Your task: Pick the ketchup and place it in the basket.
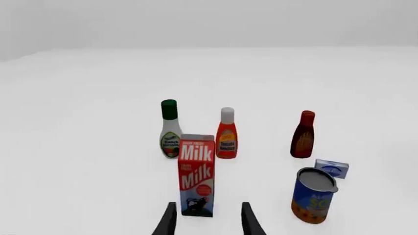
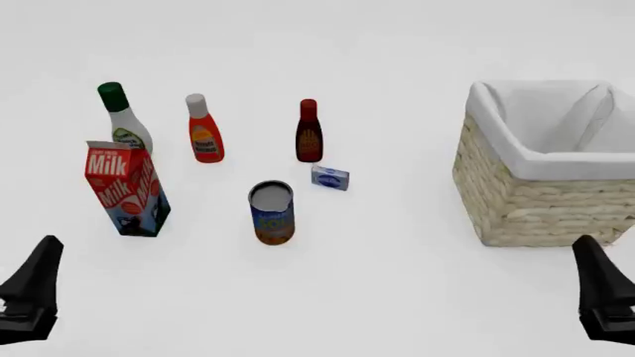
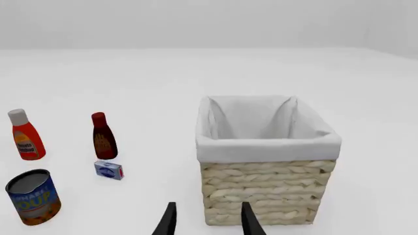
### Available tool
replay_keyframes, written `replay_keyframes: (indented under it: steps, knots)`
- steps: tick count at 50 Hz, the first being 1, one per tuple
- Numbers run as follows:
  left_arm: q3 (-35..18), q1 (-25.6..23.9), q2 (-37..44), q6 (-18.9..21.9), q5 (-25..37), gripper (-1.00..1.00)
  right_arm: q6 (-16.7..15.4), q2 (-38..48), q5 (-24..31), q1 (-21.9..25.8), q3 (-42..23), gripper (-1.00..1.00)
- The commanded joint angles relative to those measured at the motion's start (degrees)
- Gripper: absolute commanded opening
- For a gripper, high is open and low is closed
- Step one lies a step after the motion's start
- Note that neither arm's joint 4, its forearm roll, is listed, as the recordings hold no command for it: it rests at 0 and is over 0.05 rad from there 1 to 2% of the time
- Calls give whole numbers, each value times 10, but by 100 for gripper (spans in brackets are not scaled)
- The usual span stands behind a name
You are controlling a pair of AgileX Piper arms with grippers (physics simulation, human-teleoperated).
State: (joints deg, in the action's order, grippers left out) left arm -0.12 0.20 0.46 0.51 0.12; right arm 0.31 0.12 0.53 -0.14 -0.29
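Front view: the ketchup (image 2: 204,131) stands upright left of centre on the bench, between two other bottles, probably light, smooth and tippable, so grip its mid-body; both claws, left (image 2: 30,301) and right (image 2: 605,297), are parted and empty.

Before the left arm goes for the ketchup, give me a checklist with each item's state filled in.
1. Ketchup upright and free of its neighbours: ok.
2. Left tool open and holding nothing: ok.
3. Straight path from that tool to the ketchup: not ok; the milk carton stands directly in front of it in the left wrist view.
4. Basket open at the top, nothing seen inside: ok.
5. Right tool open, away from the bottles: ok.
6. Soup can out of the approach line: ok.
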Motion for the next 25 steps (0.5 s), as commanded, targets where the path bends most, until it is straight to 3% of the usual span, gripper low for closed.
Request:
replay_keyframes:
  steps: [1,3,8,11,17,19,25]
  knots:
    - [-21,-25,83,-12,-49,100,-6,1,-4,2,-1,100]
    - [-34,-28,105,5,-61,100,-13,1,-4,5,0,100]
    - [-86,-57,188,-14,-75,100,-28,-1,-10,9,-1,100]
    - [-116,-47,224,-25,-65,100,-32,-1,-11,12,-1,100]
    - [-185,-50,276,-1,-33,100,-37,-1,-11,19,1,100]
    - [-210,-58,293,24,-21,100,-39,-1,-11,22,1,100]
    - [-258,-48,341,24,-9,100,-39,-1,-10,26,1,100]
